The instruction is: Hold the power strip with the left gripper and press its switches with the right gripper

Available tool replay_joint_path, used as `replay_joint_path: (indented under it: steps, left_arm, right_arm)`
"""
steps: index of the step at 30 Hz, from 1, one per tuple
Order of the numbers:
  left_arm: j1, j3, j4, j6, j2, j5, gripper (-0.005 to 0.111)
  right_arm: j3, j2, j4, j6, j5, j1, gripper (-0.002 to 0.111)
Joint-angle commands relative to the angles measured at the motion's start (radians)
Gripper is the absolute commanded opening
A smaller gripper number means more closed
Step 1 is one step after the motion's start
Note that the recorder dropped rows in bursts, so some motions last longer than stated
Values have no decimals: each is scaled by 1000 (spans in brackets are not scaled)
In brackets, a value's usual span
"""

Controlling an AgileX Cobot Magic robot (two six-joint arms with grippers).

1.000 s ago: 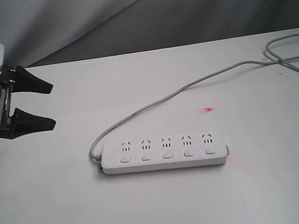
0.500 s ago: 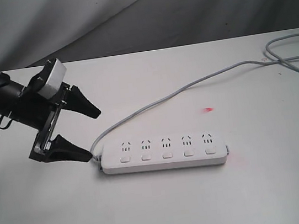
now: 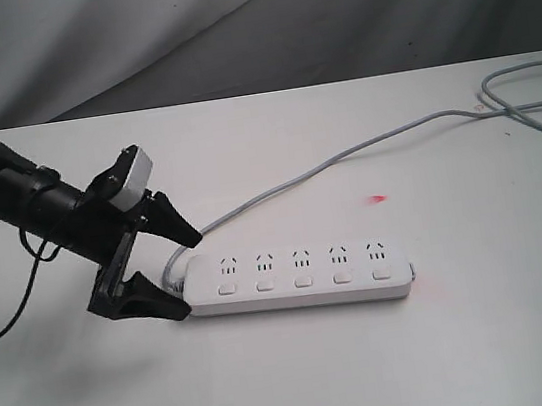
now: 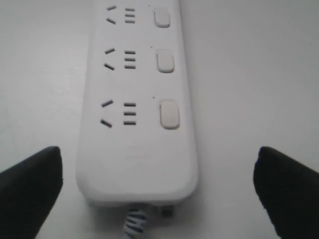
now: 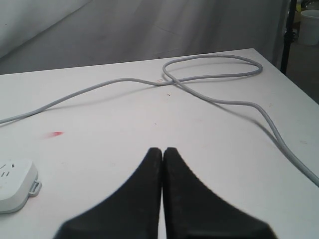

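The white power strip [image 3: 297,278] lies flat on the white table, its five switches [image 3: 303,281] in a row below the outlets. My left gripper [image 3: 188,275] is open, one black finger on each side of the strip's left, cord end, neither touching it. In the left wrist view the strip [image 4: 134,149] runs between the two fingertips [image 4: 35,181], and the nearest switch [image 4: 169,114] shows. My right gripper [image 5: 162,150] is shut on nothing and hovers over the table beyond the strip's other end [image 5: 15,191]; the exterior view does not show it.
The thin grey cord [image 3: 345,152] runs from the strip's left end toward the back right and loops there [image 5: 214,74]. A small red mark [image 3: 378,197] sits on the table behind the strip. A grey cloth backdrop hangs behind the table's far edge.
My left arm has swung in from the far left, rightward and down, bringing the open gripper around the strip's cord end. The strip has not moved.
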Motion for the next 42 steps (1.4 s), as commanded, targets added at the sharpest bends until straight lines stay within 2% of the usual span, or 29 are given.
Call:
replay_joint_path:
  steps: [1, 15, 21, 24, 27, 32, 34, 42]
  left_arm:
    - [-34, 1, -69, 6, 27, -23, 97]
    - [-34, -1, -77, 6, 76, -131, 97]
    - [-34, -1, -82, 6, 88, -136, 97]
    - [-34, -1, -85, 6, 88, -136, 93]
    - [-34, -1, -85, 6, 88, -136, 83]
    - [-34, -1, -78, 6, 88, -119, 49]
    - [-34, -1, -78, 6, 88, -114, 42]
    - [-34, -1, -76, 6, 88, -113, 41]
  right_arm:
    - [4, -5, -6, -2, -2, 3, 0]
    - [4, -5, -6, -2, -2, 3, 0]
    - [4, -5, -6, -2, -2, 3, 0]
    - [4, -5, -6, -2, -2, 3, 0]
    - [4, -5, -6, -2, -2, 3, 0]
    - [4, -5, -6, -2, -2, 3, 0]
    - [4, -5, -6, -2, -2, 3, 0]
    - [4, -5, -6, -2, -2, 3, 0]
